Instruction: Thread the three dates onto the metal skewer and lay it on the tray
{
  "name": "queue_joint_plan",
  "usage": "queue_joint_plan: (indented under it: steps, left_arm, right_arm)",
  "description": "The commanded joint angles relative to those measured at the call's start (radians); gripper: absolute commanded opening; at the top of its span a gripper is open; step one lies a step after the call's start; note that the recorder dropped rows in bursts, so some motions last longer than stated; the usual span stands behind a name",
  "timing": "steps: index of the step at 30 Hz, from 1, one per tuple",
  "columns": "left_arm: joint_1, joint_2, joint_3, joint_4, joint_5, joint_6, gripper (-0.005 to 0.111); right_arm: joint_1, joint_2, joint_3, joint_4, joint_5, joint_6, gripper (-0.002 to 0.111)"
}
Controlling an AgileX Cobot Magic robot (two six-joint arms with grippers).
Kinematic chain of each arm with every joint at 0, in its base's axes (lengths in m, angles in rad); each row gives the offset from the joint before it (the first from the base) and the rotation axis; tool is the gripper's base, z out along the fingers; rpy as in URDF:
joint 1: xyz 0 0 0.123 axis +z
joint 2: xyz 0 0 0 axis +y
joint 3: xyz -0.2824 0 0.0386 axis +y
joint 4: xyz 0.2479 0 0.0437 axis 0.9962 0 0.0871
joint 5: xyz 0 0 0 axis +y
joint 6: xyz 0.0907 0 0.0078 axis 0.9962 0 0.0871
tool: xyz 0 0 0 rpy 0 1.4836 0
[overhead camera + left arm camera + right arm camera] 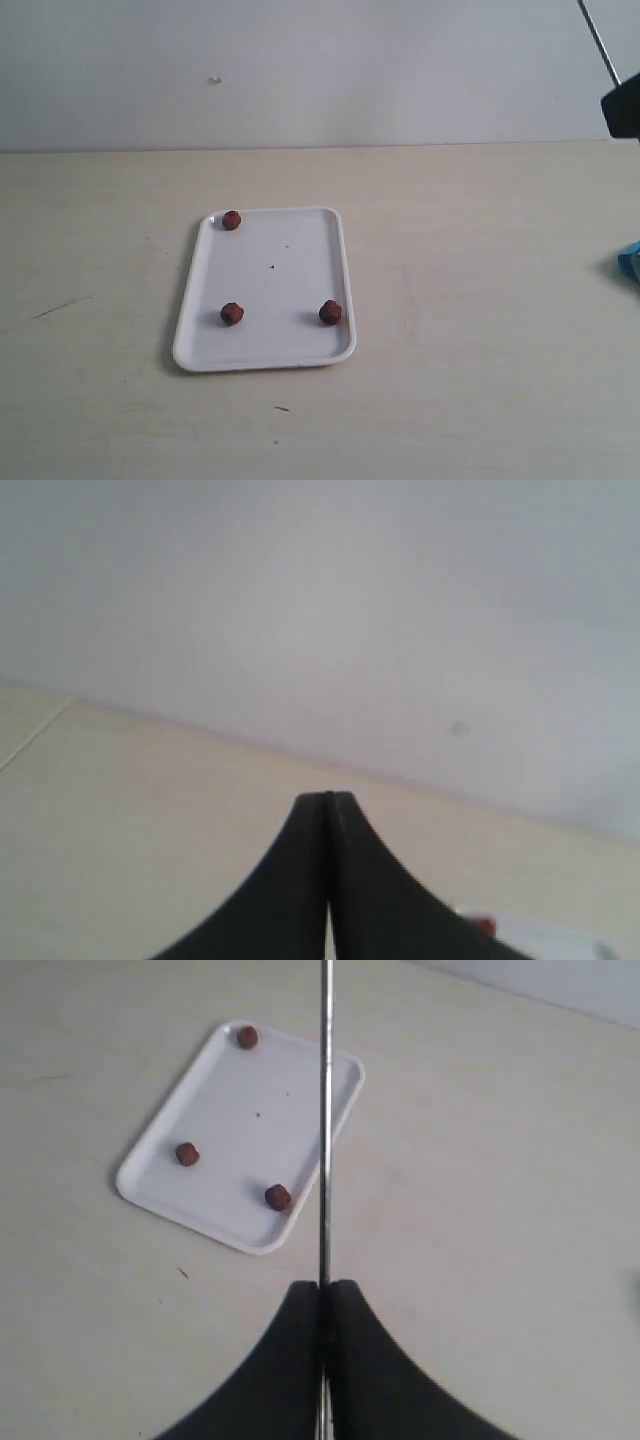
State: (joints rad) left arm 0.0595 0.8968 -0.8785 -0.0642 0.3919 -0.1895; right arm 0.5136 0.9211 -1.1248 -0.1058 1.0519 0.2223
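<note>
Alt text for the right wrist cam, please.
Right claw shut on a thin metal skewer pointing away from the camera. Beyond it, a white tray on a pale table holds three dates, spread apart, none threaded.

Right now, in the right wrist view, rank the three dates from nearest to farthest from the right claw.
From the right claw, sides per exterior view:
1. near-right date, by the tray's right rim.
2. near-left date, at its left side.
3. far-left date, in the corner.

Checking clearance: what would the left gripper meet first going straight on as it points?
Looks free: ahead of the left gripper only table, then the wall. The tray sits off to one side. Depth unclear.
</note>
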Motion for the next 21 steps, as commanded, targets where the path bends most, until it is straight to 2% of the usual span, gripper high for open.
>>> queue_joint_plan:
  steps: [1, 4, 6, 10, 13, 17, 21]
  left_arm:
    - [-0.008, 0.274, -0.205, -0.067, 0.299, 0.16, 0.0]
    - [-0.051, 0.452, -0.342, -0.126, 0.409, 0.252, 0.0]
    - [-0.103, 0.574, -0.432, -0.137, 0.458, 0.268, 0.0]
    - [-0.224, 0.804, -0.614, -0.134, 0.518, 0.287, 0.0]
    - [-0.291, 0.975, -0.759, -0.134, 0.54, 0.315, 0.0]
    - [-0.34, 1.158, -0.967, -0.131, 0.594, 0.368, 0.003]
    - [-0.35, 1.316, -1.131, -0.131, 0.645, 0.368, 0.019]
  right_arm:
    - [0.005, 0.011, 0.004, -0.002, -0.13, 0.006, 0.0]
    - [0.005, 0.032, 0.004, -0.01, -0.181, 0.006, 0.0]
    - [0.005, 0.06, 0.004, -0.012, -0.177, -0.018, 0.0]
    - [0.005, 0.139, 0.004, -0.024, -0.099, -0.028, 0.0]
    - [0.005, 0.208, 0.004, -0.024, -0.088, -0.028, 0.0]
    - [0.005, 0.278, 0.004, -0.024, -0.081, -0.028, 0.0]
    - [0.005, 0.33, 0.004, -0.025, -0.074, -0.028, 0.0]
